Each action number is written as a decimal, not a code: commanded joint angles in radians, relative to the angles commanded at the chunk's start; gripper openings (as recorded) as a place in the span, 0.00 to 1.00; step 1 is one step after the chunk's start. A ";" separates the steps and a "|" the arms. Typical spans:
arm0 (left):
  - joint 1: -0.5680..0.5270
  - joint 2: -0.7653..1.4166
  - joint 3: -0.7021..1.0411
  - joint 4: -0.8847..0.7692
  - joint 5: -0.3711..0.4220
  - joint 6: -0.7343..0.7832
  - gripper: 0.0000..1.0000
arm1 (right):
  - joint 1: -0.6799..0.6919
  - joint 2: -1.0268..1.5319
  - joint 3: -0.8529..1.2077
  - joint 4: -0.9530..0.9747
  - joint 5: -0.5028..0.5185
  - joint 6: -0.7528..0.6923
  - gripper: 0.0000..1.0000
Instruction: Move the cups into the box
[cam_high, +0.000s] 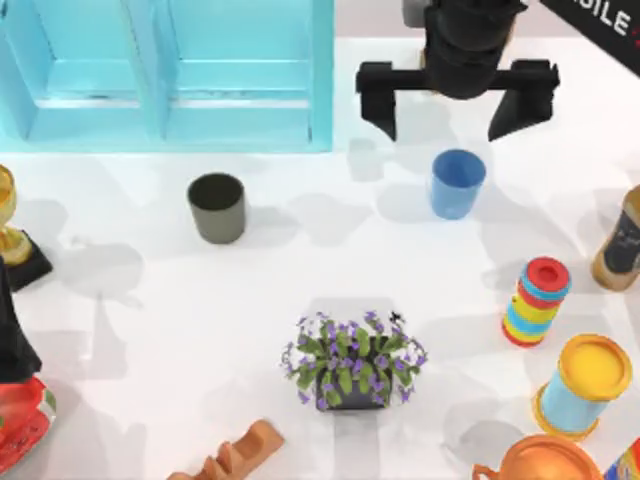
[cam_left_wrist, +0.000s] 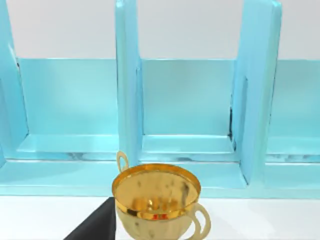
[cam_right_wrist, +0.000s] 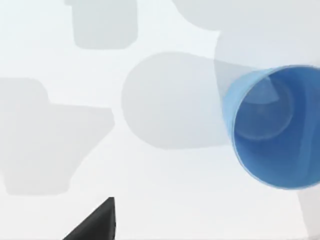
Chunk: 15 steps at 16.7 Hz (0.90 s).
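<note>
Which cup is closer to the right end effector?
The blue cup, just below the open right end effector; the olive cup stands far to its left.

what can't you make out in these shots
- Box: top view's upper edge cuts off its far part.
- Blue cup: right wrist view's edge cuts off one side.
- Left gripper: top view's left edge cuts the dark shape there.
- Orange pot: cropped by top view's bottom edge.

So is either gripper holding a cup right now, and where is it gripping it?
No. The right gripper is open, above and behind the blue cup, not touching it. The grey cup stands alone on the table.
</note>
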 joint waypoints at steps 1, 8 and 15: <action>0.000 0.000 0.000 0.000 0.000 0.000 1.00 | -0.001 0.006 -0.019 0.024 0.000 -0.001 1.00; 0.000 0.000 0.000 0.000 0.000 0.000 1.00 | -0.014 0.079 -0.205 0.292 -0.001 -0.013 1.00; 0.000 0.000 0.000 0.000 0.000 0.000 1.00 | -0.014 0.084 -0.214 0.302 -0.001 -0.013 0.77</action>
